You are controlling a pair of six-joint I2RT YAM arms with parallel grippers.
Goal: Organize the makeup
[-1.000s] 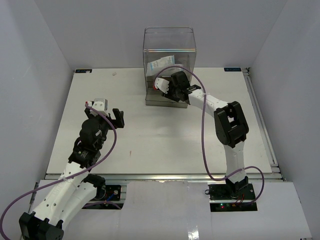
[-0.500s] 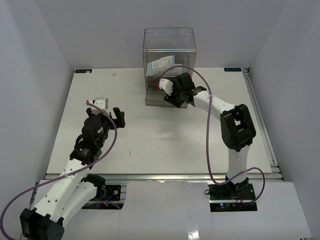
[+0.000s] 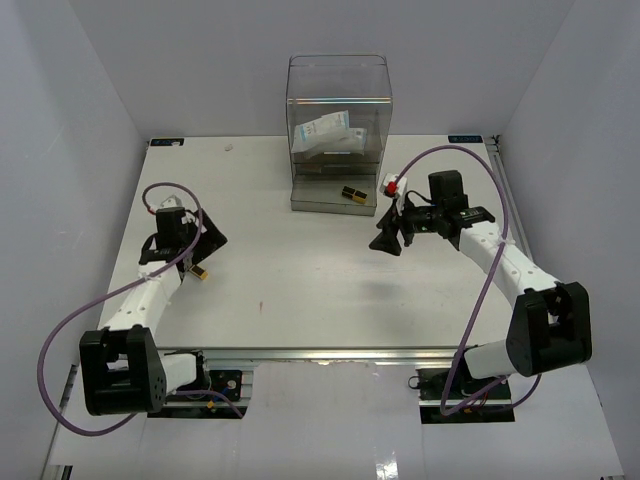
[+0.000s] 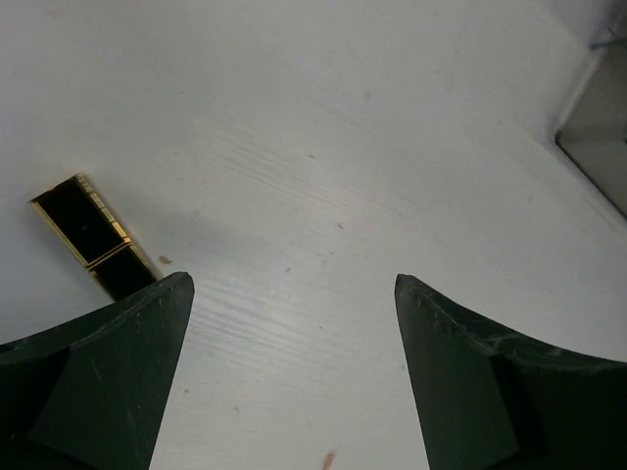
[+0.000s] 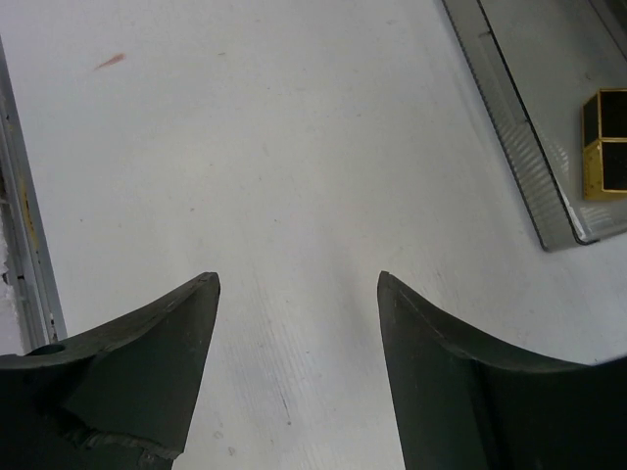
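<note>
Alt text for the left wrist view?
Left gripper open over the white table, nothing between its dark fingers. A black-and-gold tube lies at frame left, by one finger; a clear box corner shows at upper right.

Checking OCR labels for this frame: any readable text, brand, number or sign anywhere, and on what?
None can be read.
Sachets in the clear box: blue print, too small to read.
Blue strips at the table far edge: too small to tell if they bear text.
Drawer tube, black and gold: no marking shows.
Loose tube on the table, same kind: no marking shows.
</note>
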